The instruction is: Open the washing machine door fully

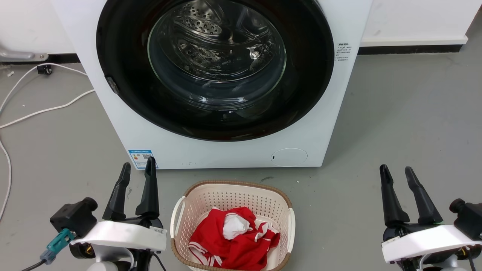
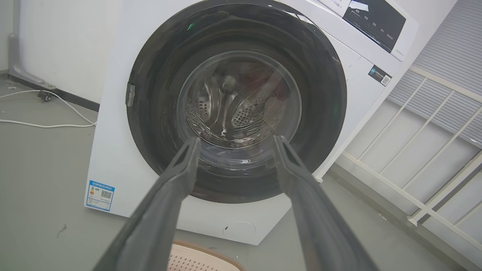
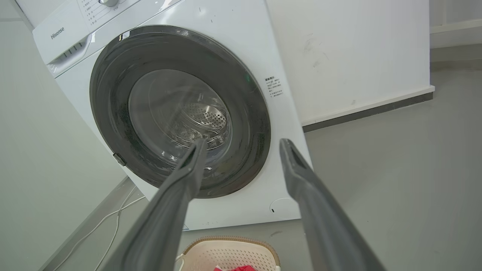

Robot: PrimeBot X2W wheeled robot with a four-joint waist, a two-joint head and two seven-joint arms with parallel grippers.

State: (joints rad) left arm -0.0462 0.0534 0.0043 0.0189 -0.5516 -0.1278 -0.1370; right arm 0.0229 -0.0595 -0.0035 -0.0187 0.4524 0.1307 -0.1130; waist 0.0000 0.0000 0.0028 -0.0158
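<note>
Sitting above the door (image 2: 237, 98): control panel (image 2: 376, 20)

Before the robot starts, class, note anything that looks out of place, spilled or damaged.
Nothing spilled or broken. The washing machine door sits shut and flush. Only a white cable trails loose across the floor left of the washing machine.

washing machine door (image 1: 214, 124) top: cut by head-view edge
energy sticker (image 1: 141, 159) text: too small to read
laundry basket (image 1: 180, 210) front rim: cropped

Left gripper (image 1: 138, 165) and right gripper (image 1: 396, 168) sit low at either side, jaws parted, pointing forward.
</note>
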